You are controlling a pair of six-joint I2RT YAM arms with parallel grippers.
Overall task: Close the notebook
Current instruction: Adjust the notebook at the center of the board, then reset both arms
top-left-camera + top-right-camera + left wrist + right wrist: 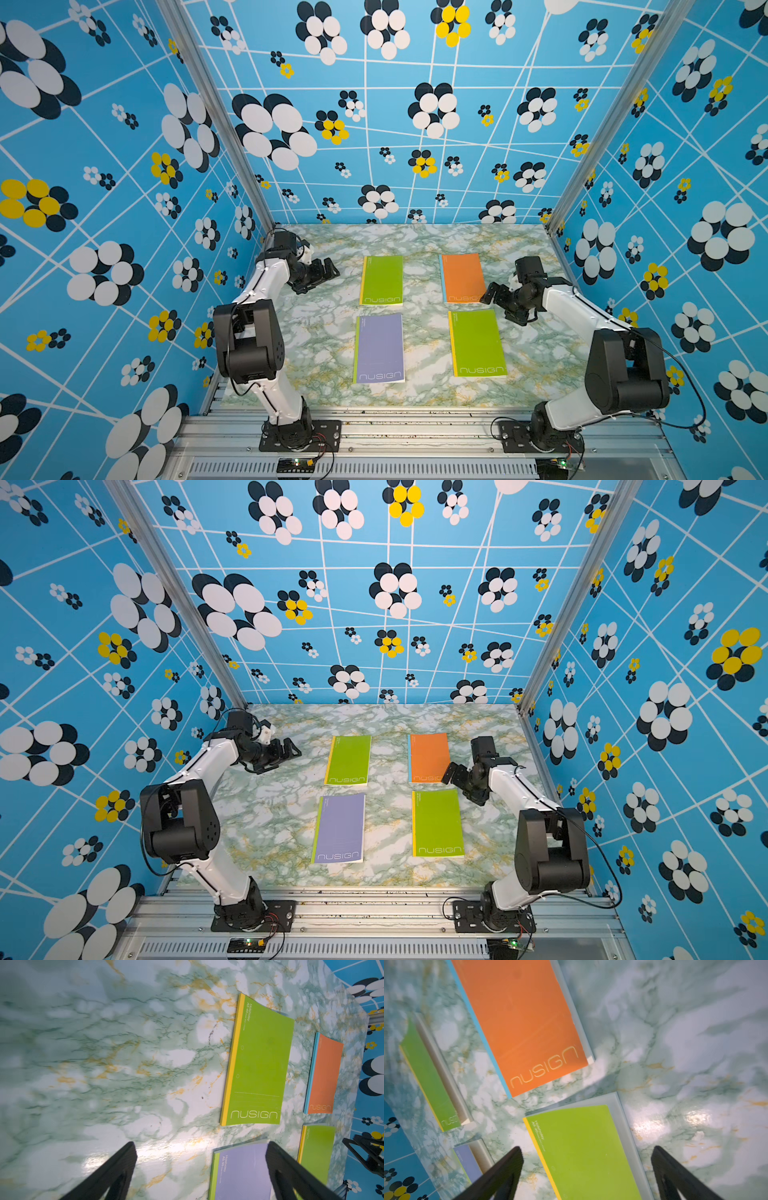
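Tapered black jaws, glossy notebooks (379, 349), marbled tabletop (322, 340)

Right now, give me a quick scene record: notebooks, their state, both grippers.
table: marble, four notebooks in two rows
far row: far green notebook, orange notebook; closed
near row: purple notebook, near green notebook; closed
left gripper: fingers spread, empty
right gripper: fingers spread, empty
open notebooks: none visible
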